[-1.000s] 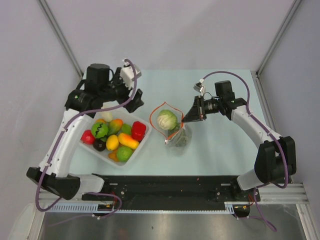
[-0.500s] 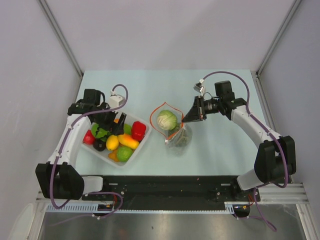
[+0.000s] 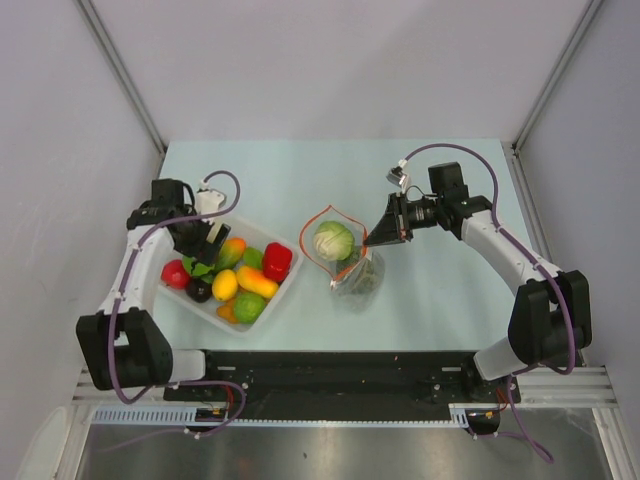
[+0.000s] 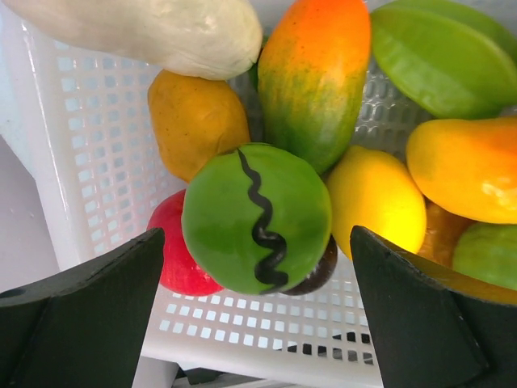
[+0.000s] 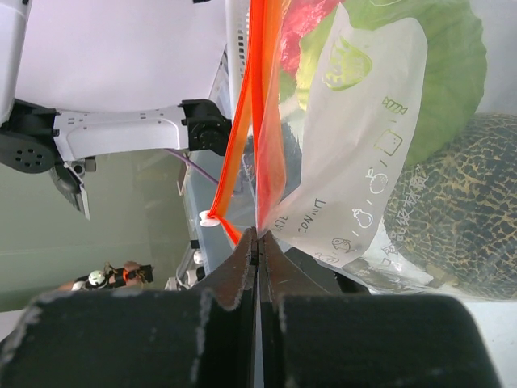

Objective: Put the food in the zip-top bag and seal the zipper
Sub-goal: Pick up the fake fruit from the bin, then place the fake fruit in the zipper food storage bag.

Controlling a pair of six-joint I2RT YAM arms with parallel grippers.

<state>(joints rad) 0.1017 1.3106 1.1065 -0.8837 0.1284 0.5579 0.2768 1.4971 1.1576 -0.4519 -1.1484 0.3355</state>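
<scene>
The clear zip-top bag (image 3: 352, 272) stands open mid-table. It holds the pale cabbage head (image 3: 334, 240) on top of the mottled grey-green ball (image 3: 362, 280). The orange-red zipper (image 3: 322, 215) loops round the mouth. My right gripper (image 3: 372, 238) is shut on the bag's mouth edge; the right wrist view shows the zipper (image 5: 242, 121), its white end piece (image 5: 208, 218), the cabbage (image 5: 448, 81) and the ball (image 5: 464, 210). My left gripper (image 3: 205, 248) is open and empty. It hangs over a bright green fruit (image 4: 257, 217) with a black wavy line, which lies between the jaws in the tray.
The white tray (image 3: 288, 283) at left holds several toy pieces: red pepper (image 3: 276, 260), yellow lemon (image 4: 376, 202), orange-green mango (image 4: 315, 77), a red ball (image 4: 178, 259) and a white piece (image 4: 145, 28). The tray's mesh wall (image 4: 81, 145) is close on the left.
My left arm has swung down from the back of the table to over the tray's left end, with its jaws open. The right arm and the bag have not moved.
</scene>
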